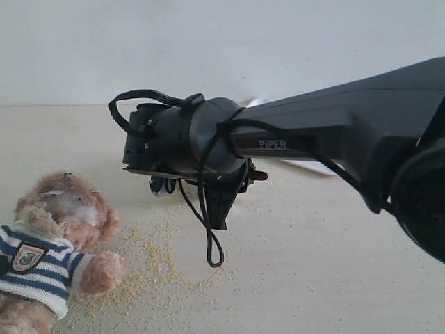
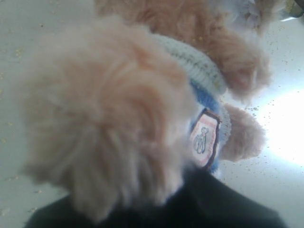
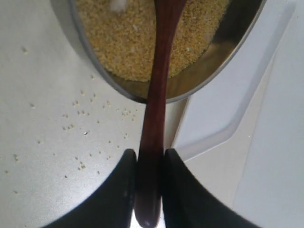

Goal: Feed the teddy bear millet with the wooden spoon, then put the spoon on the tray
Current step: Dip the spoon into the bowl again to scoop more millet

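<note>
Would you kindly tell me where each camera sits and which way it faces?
Exterior: off the arms, looking across the table toward a pale wall; the right arm crosses it.
Left wrist: close against the teddy bear; a dark robot edge shows, jaws hidden.
Right wrist: looks past its gripper, shut on the wooden spoon, at the bowl of millet and the tray.
Shared: exterior and left wrist both show the bear's badge.

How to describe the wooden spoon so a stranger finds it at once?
Look at the steel bowl of yellow millet near the white tray. The wooden spoon reaches over it from the right gripper. It is the only dark reddish-brown thing.
</note>
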Robot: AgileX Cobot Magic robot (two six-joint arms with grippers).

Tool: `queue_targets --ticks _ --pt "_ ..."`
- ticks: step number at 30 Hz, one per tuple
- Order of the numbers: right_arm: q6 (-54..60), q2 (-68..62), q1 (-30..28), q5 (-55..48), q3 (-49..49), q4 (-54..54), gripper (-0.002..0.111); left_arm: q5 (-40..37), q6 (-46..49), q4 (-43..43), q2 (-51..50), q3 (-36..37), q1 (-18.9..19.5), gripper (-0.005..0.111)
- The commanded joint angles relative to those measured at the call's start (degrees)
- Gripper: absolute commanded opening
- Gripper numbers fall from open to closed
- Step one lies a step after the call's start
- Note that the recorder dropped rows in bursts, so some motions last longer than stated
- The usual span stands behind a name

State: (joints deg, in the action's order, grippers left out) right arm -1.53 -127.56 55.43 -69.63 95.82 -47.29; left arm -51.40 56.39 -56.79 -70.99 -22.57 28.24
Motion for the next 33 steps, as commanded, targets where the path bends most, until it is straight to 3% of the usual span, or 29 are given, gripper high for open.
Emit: queue_targets --ticks 1,33 --pt "0.7 0.4 0.1 -0.3 0.3 2.1 0.003 -0.6 0.3 -0.8 0.2 0.2 0.2 0.005" --pt "2.0 1.7 -1.1 -0.3 4.9 16.5 0.003 -0.6 0.3 -0.8 0.2 0.2 0.2 0.005"
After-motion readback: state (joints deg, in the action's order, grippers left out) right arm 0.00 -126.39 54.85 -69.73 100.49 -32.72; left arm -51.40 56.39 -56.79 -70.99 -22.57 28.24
